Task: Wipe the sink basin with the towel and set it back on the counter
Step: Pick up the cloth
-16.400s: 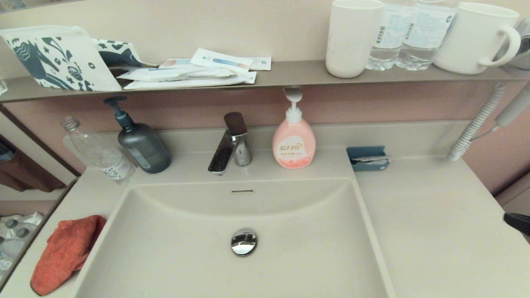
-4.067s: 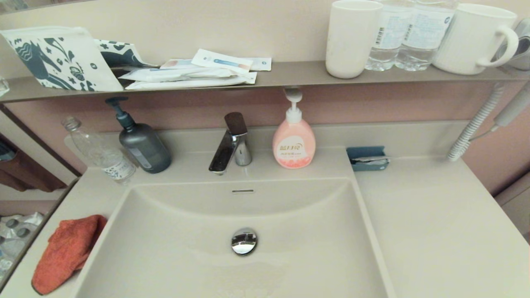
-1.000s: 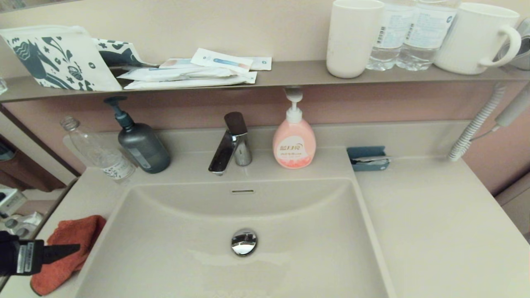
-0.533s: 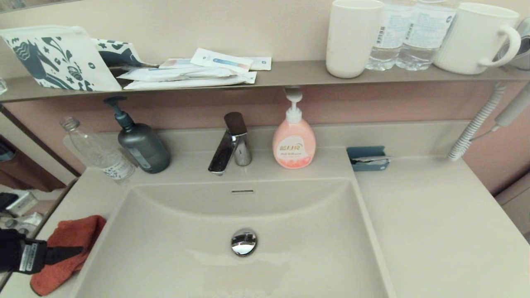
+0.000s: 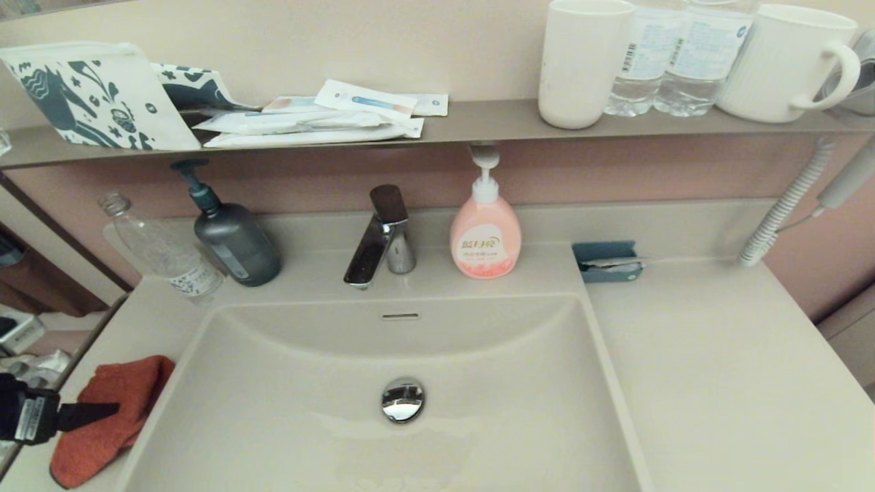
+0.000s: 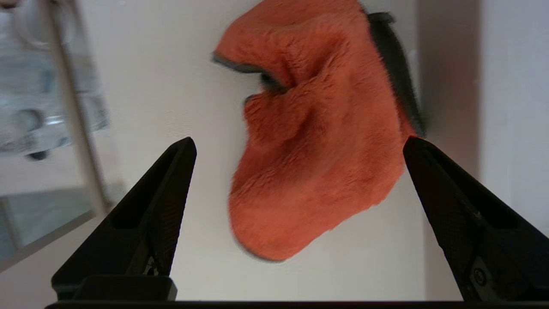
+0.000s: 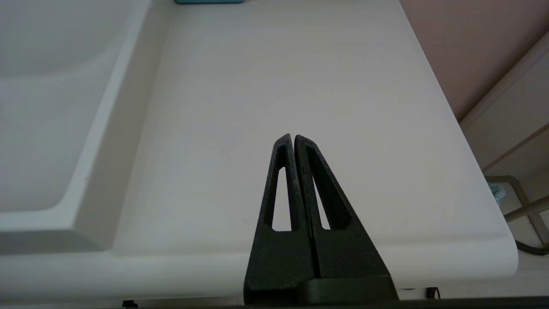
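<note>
Left gripper (image 6: pixel 300 141) arrived, spread above towel (image 6: pixel 317 141).

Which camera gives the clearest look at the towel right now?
The left wrist view: the towel fills the upper middle, crumpled on the counter between the open left gripper fingers. The head view shows it small at the edge, partly behind that gripper. The right wrist view misses it.

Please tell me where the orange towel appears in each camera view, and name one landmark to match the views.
Head view: the towel lies on the counter at the lower left, beside the sink basin, under the left gripper.
Left wrist view: the towel fills the upper middle, between the open fingers.
Right wrist view: not in it.
Shared landmark: the basin's raised edge, seen in all three views.
</note>
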